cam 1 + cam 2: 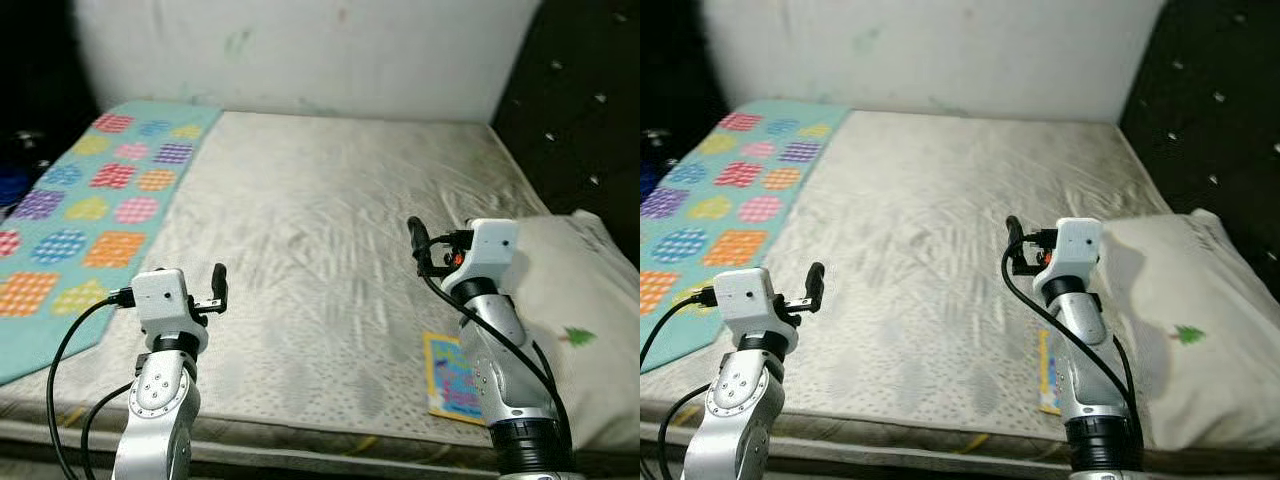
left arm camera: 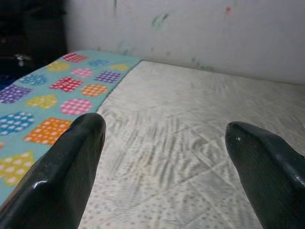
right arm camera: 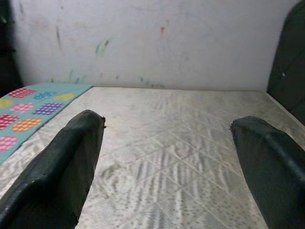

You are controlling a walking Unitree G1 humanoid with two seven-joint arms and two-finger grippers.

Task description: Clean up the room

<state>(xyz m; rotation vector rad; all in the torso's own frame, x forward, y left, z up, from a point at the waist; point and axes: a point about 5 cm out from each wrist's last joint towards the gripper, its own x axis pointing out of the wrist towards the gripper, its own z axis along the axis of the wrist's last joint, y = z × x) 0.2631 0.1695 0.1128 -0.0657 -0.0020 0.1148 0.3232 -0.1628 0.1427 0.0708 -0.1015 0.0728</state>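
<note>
Both end effectors, left (image 1: 219,285) and right (image 1: 418,245), spread, empty above bed (image 1: 330,220); booklet (image 1: 450,378) likely next: reach right down.

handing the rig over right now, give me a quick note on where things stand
Left gripper: jaws open, empty, held over the near left part of the mattress.
Right gripper: jaws open, empty, raised over the near right part, beside the pillow.
Things: a teal patterned blanket lies spread along the left side; a small colourful booklet lies flat near the front edge, partly behind the right arm; the pillow sits at the right edge.
Done: nothing picked up, as far as can be seen.
Left: probably the booklet first, then the blanket and pillow.
</note>
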